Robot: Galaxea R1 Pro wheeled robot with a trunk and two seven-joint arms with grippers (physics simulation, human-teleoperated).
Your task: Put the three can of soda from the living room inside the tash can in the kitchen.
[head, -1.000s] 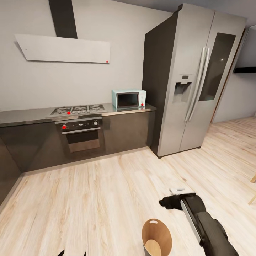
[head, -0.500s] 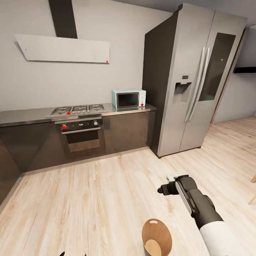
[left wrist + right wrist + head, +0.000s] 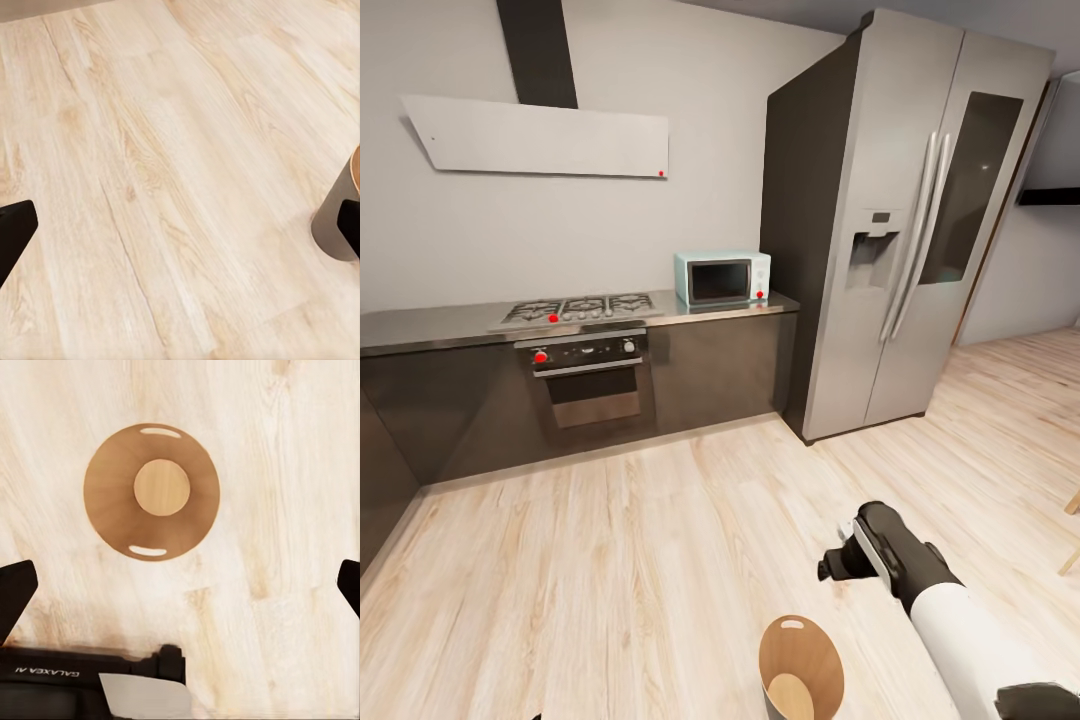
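One "GALAXEA AI" label [image 3: 46, 670] near the wood-lined tash can [image 3: 151, 491], both pincers spread wide apart

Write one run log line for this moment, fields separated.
place: kitchen | right claw: open, above tash can | can inside: none visible | left claw: open

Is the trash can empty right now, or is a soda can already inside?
Empty. The right wrist view looks straight down into the trash can: bare wood-coloured bottom, brown walls, two handle slots, no can. It stands upright on the floor.
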